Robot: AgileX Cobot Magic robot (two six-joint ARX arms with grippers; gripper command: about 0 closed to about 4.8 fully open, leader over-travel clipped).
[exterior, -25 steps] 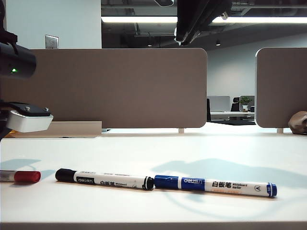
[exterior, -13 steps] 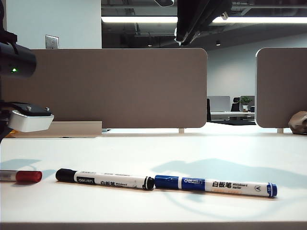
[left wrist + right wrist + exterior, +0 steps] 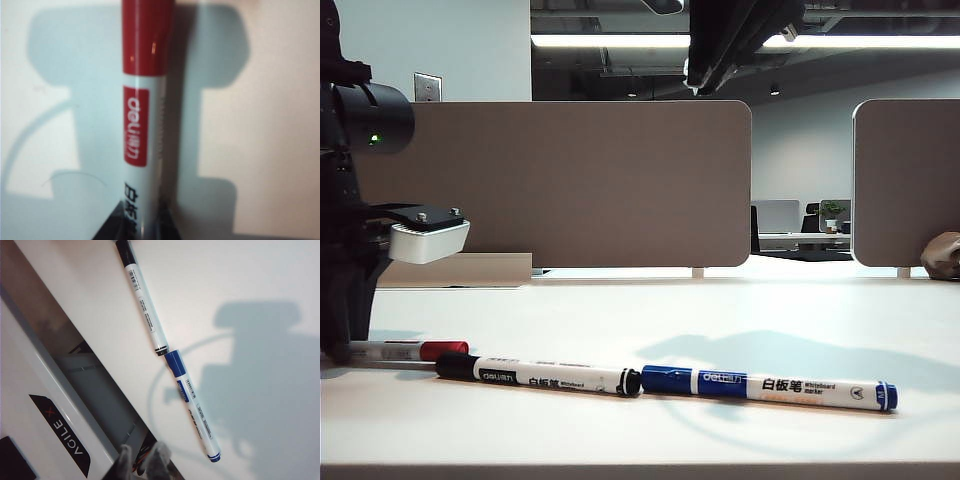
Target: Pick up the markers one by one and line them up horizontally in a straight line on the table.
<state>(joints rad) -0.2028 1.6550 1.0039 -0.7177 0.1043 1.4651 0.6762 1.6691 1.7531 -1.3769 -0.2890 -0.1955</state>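
Left gripper [image 3: 342,352] clamped on red marker [image 3: 408,349], low at table [image 3: 720,310] far left; barrel lengthwise, cap nearly touching black marker [image 3: 535,375]; blue marker [image 3: 770,387] beyond; right gripper [image 3: 140,460] near-closed, empty, parked high.

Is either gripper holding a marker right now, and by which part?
The left gripper holds the red marker by its white barrel's tail end. The right gripper holds nothing.

Background fittings, office interior

Two brown-grey divider panels [image 3: 570,185] [image 3: 907,180], upright; wall plate [image 3: 428,87]; ceiling light strip [image 3: 610,41]; small potted plant [image 3: 833,212], possibly artificial, far behind.
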